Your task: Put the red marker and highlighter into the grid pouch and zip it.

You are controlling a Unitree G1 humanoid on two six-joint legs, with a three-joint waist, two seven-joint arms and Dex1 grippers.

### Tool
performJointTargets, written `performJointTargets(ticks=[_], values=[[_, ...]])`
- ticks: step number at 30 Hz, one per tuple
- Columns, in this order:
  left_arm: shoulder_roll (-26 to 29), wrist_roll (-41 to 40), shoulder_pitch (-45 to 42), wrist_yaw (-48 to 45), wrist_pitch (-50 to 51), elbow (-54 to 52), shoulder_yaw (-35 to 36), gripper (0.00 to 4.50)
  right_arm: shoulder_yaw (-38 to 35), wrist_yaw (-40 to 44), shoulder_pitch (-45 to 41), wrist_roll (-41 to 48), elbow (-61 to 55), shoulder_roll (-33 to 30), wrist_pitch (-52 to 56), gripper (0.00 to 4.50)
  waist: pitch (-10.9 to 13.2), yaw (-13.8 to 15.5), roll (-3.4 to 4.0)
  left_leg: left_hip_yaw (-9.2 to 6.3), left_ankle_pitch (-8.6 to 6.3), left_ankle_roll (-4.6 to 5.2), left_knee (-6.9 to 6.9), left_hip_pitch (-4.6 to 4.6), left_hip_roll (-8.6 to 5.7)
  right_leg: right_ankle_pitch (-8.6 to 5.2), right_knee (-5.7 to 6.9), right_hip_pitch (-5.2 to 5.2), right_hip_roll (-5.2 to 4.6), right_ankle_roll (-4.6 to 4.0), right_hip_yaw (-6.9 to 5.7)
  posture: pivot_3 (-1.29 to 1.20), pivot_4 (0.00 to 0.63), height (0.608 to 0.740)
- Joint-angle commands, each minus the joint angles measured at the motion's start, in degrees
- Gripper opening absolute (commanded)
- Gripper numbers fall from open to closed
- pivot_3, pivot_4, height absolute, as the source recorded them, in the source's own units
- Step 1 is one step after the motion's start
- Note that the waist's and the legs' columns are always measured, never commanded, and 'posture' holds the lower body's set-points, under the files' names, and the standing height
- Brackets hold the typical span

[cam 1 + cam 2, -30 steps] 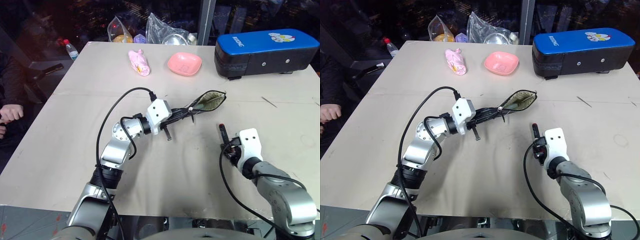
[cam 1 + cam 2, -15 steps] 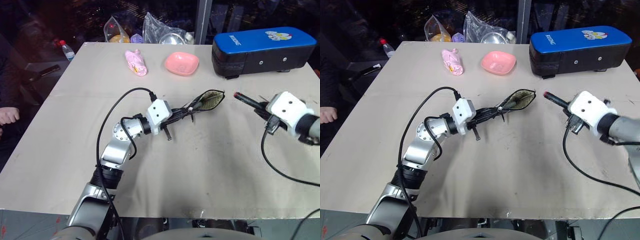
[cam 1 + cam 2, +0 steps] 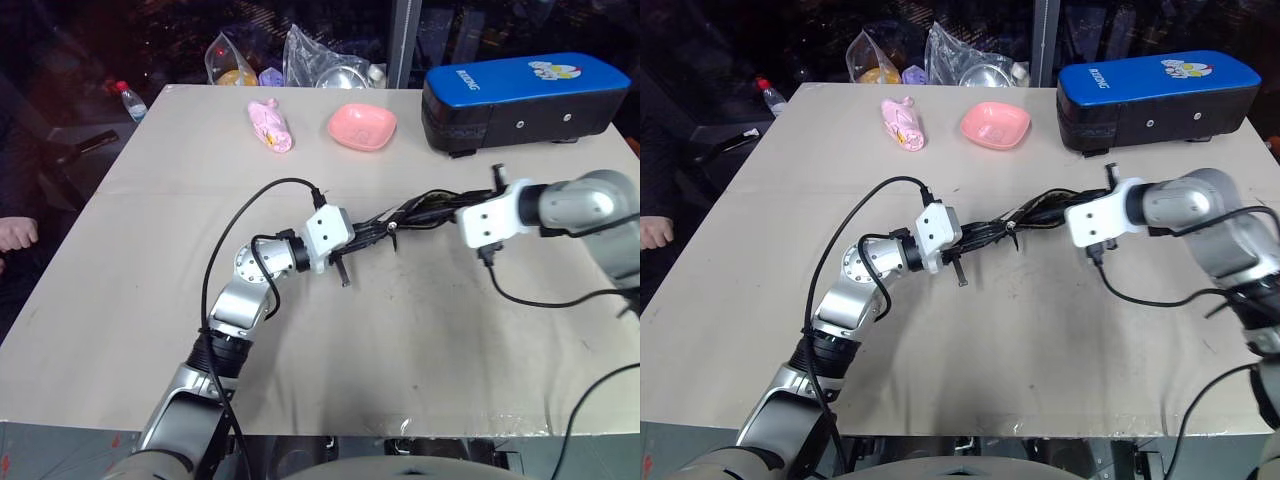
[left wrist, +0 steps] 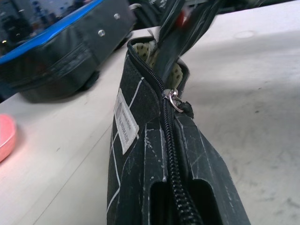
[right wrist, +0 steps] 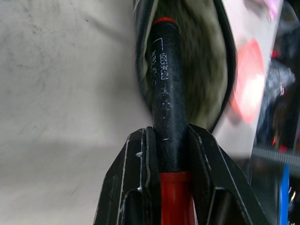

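Note:
My left gripper is shut on one end of the grid pouch and holds it level just above the table. The pouch is black with white grid lines, a white label and a zipper pull; its far end gapes open. My right gripper is shut on the red marker, a black barrel with a red end. The marker's tip points into the pouch's open mouth, against the pale lining. The highlighter is out of view.
A big blue-black case stands at the back right. A pink bowl and a pink packet lie at the back, with plastic bags behind them. A person's hand rests past the table's left edge.
My right gripper rose from the table's near right, rolled over and swung left with the marker, bringing its tip to the pouch's mouth. The left gripper and pouch shifted a little to the right and toward the near edge.

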Motion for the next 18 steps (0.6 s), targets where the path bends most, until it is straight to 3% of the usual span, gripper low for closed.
performJointTargets(ticks=[1,4,5,9,11,12,18], values=[[-0.4,-0.2,-1.2,-0.2,-0.8,-2.5,-0.2,0.0,1.5,-1.1,-5.6,-2.5,3.7,5.2,-4.3,0.28,0.0,0.1,0.03,0.01,0.01,-0.01,0.0,0.0,0.0,0.0,0.01,-0.01,0.0,0.0,0.0,0.0,0.15,0.74],[-0.7,-0.4,-1.2,-0.1,-0.5,-2.6,-0.2,0.0,1.9,0.4,-6.6,-2.7,5.6,6.7,-6.0,0.28,0.0,0.7,0.03,-0.01,0.01,-0.02,0.0,-0.04,-0.01,0.0,0.0,-0.01,-0.05,0.0,-0.07,0.0,0.15,0.74],[-0.8,-0.4,-1.3,0.0,-0.4,-2.6,-0.2,0.0,1.9,1.1,-6.5,-2.5,5.8,6.9,-5.9,1.32,0.0,0.9,0.03,0.0,0.01,-0.01,0.0,-0.07,-0.02,0.0,-0.03,-0.01,-0.08,0.0,-0.09,0.0,0.15,0.74],[-1.0,-0.5,-1.2,1.2,0.6,-2.3,0.7,0.0,-1.7,0.7,-5.0,0.4,3.9,7.1,-2.0,3.14,0.0,1.2,0.03,0.06,0.0,0.0,0.04,-0.08,-0.07,0.01,-0.04,0.0,-0.15,0.0,-0.09,0.0,0.15,0.74],[-1.0,-0.4,-1.2,2.0,1.3,-2.0,1.2,0.0,-6.1,1.6,-3.6,5.6,0.6,6.9,5.6,4.22,0.0,1.3,0.03,0.03,0.01,0.0,0.07,-0.07,-0.07,0.01,0.02,0.0,-0.16,0.0,-0.07,0.0,0.15,0.74],[-0.9,-0.4,-1.2,2.3,1.5,-1.8,1.4,0.0,-8.6,2.4,-2.7,8.9,-1.7,6.5,11.0,4.46,0.0,1.3,0.03,0.01,0.01,0.0,0.08,-0.07,-0.06,0.01,0.06,0.0,-0.15,0.0,-0.08,0.0,0.15,0.74],[-0.6,-0.8,-0.6,2.6,2.4,-2.4,1.7,0.0,-26.8,2.4,3.6,32.8,-21.0,3.2,55.7,4.46,0.0,1.6,0.05,-0.11,0.0,0.0,0.07,-0.11,-0.04,0.01,0.1,0.0,-0.24,-0.01,-0.15,0.0,0.15,0.74]])
